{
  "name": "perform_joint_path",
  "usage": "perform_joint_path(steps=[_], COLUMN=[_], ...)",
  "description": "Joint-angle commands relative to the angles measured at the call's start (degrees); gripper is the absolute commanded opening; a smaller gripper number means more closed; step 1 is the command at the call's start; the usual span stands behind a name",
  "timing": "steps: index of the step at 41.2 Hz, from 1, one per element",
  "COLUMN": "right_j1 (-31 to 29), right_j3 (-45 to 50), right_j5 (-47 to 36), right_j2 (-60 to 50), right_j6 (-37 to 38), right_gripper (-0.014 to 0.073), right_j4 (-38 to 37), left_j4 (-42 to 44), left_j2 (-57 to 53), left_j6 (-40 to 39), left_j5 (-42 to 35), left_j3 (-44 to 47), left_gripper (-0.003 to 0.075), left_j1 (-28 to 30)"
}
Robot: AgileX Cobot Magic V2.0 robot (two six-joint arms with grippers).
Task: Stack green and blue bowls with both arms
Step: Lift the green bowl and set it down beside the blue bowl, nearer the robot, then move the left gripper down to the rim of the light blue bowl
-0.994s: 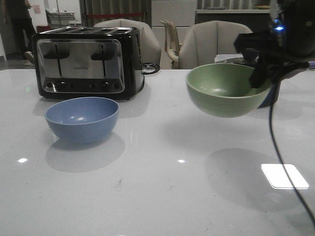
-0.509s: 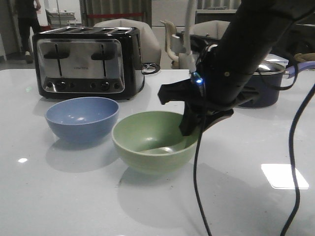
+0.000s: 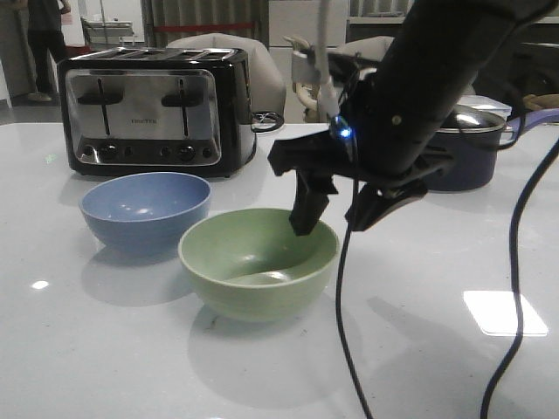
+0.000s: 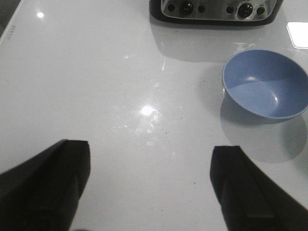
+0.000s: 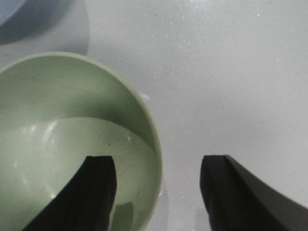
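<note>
The pale green bowl (image 3: 258, 261) stands on the white table (image 3: 105, 367), just right of and nearer than the blue bowl (image 3: 145, 210); the two look almost touching. My right gripper (image 3: 336, 212) hangs open over the green bowl's right rim, one finger (image 5: 96, 192) inside the bowl (image 5: 62, 139) and the other outside, neither touching it. A sliver of the blue bowl (image 5: 19, 14) shows in the right wrist view. My left gripper (image 4: 149, 187) is open above bare table, with the blue bowl (image 4: 264, 86) some way ahead and to one side. The left arm does not show in the front view.
A black and chrome toaster (image 3: 153, 109) stands behind the blue bowl. A dark navy saucepan (image 3: 467, 144) with a lid sits at the back right, partly behind my right arm. A thin black cable (image 3: 345, 288) hangs from that arm to the table's front.
My right arm carried the green bowl from the right, set it down beside the blue bowl, and has now opened and lifted slightly off its rim.
</note>
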Motion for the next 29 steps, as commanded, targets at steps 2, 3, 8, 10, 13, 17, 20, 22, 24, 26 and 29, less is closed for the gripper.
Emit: perform_joint_path(steps=[2,3,8,10,13,17,20,22,24,26,29], right_j1=[0.0,0.0,0.0,0.0,0.0,0.0,0.0,0.0,0.0,0.0,0.0], right_j3=[1.0,1.8,6.8,8.8,11.5,14.8,16.9,18.2,19.3,20.3,21.3], right_j5=[-0.3,-0.2,0.7,1.6,2.7,4.3,5.5,6.8,7.7,8.5,8.8], right_j2=[-9.8,-11.3,-20.3,-24.2,-29.8,-37.2,-42.0,-45.2,-48.2,-50.9,-53.8], right_j6=[-0.6,-0.8,-1.3,-1.3,-1.3,-1.3,-1.3,-1.3,-1.3,-1.3,-1.3], right_gripper=[0.0505,0.0505,0.0505,0.0505,0.0505,0.0505,0.0505,0.0505,0.0505,0.0505,0.0505], right_j4=[-2.8,-3.3,-7.5,-9.3,-10.8,-10.9,-10.9,-10.9,-10.9,-10.9,-10.9], left_j4=[-0.1,-0.1,-0.1,-0.1,-0.1,-0.6,-1.3,-2.3,-3.3,-3.3,-3.3], left_j2=[0.1,0.1,0.1,0.1,0.1,0.7,1.4,2.4,3.3,4.3,6.2], left_j6=[-0.1,-0.1,-0.1,-0.1,-0.1,-0.1,-0.1,-0.1,-0.1,0.1,1.4], left_j5=[-4.2,-4.2,-4.2,-4.2,-4.2,-4.2,-4.2,-4.2,-4.2,-4.3,-5.3], left_j3=[-2.0,-2.0,-2.0,-2.0,-2.0,-2.0,-2.0,-2.0,-2.0,-2.0,-2.0], left_gripper=[0.0571,0.0571,0.0571,0.0571,0.0571,0.0571,0.0571,0.0571,0.0571,0.0571,0.0571], left_j1=[0.0,0.0,0.0,0.0,0.0,-0.1,-0.1,-0.1,-0.2,-0.9,-2.7])
